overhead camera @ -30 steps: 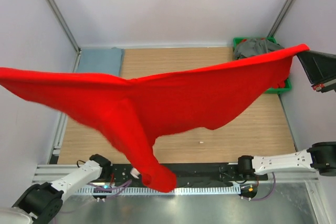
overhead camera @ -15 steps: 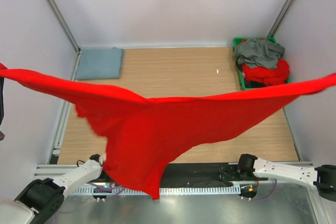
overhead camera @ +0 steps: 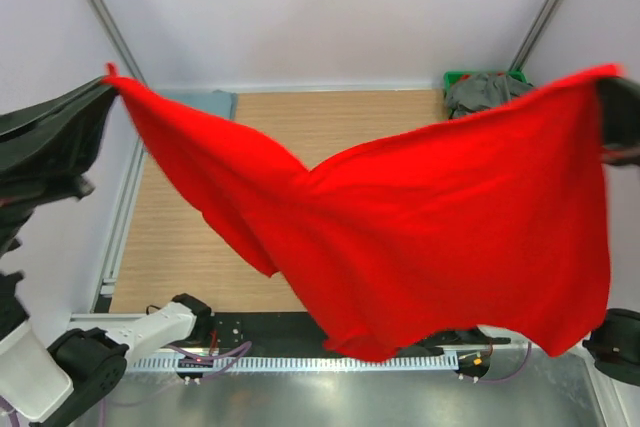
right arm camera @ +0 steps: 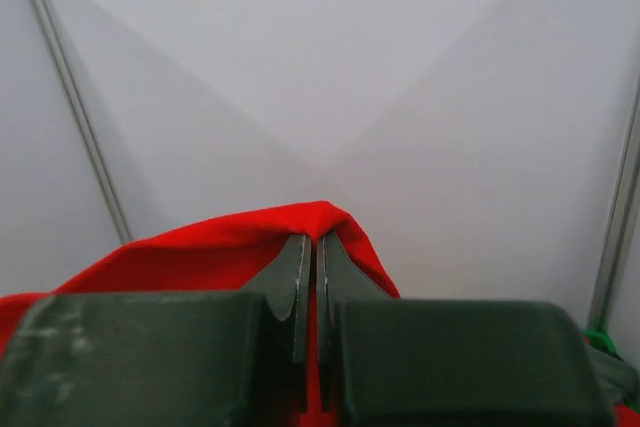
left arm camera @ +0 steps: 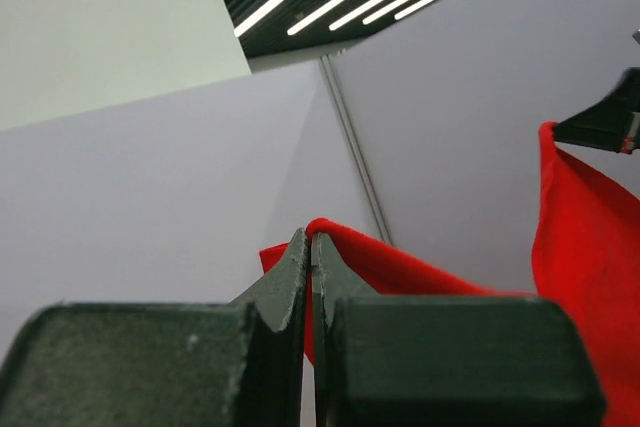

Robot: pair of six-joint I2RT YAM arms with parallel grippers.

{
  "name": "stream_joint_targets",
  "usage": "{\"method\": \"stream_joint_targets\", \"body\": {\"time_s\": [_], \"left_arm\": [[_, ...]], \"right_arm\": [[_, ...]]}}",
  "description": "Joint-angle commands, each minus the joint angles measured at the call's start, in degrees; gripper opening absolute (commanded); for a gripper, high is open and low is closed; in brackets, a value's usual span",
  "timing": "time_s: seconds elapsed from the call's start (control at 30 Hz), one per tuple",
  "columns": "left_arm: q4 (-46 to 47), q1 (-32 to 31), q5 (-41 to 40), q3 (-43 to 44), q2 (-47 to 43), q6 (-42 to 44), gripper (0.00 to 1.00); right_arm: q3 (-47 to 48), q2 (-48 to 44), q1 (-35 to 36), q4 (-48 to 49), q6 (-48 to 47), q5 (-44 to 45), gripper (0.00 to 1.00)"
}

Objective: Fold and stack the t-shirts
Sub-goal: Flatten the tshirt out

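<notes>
1. High over the table (overhead camera: 360, 117), across the whole middle of the top view, the red t-shirt (overhead camera: 440, 237) hangs spread out between the two arms and is lifted off the wood.
2. At the upper left of the frame, the left gripper (overhead camera: 108, 81) has its fingers pressed together on one corner of this shirt. In the left wrist view the red cloth comes out just at the fingertips.
3. At the upper right edge, the right gripper (overhead camera: 606, 79) pinches the other corner in the same way, with thin red cloth between the narrow fingers.
4. The upper edge of the shirt sags from both corners to a low point near the centre. The lower edge covers the near rim of the table at the lower right.
5. Bare wood shows at the far centre and at the lower left, beside the cloth.
6. A blue-grey t-shirt (overhead camera: 212, 103) lies flat in the far left corner, partly hidden behind the red edge.
7. The green bin (overhead camera: 453, 77) at the upper right holds a dark grey t-shirt (overhead camera: 488, 89); the red edge passes in front of both.
</notes>
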Motion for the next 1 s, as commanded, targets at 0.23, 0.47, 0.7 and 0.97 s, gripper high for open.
{"method": "stream_joint_targets", "body": {"time_s": [0.23, 0.47, 0.7, 0.97], "left_arm": [[10.8, -0.2, 0.4, -1.1, 0.5, -7.4, 0.00], [7.5, -0.2, -7.3, 4.0, 3.5, -7.1, 0.00], [0.0, -0.2, -9.0, -0.1, -1.4, -6.7, 0.00], [-0.4, -0.2, -4.3, 0.0, -8.7, -13.9, 0.00]], "right_arm": [[2.9, 12.7, 0.2, 5.5, -2.9, -3.4, 0.01], [19.9, 24.7, 0.2, 0.9, -8.7, 6.0, 0.01], [14.6, 14.2, 0.2, -10.4, 6.4, -11.1, 0.01], [12.8, 4.3, -4.1, -11.6, 17.7, -31.6, 0.02]]}}
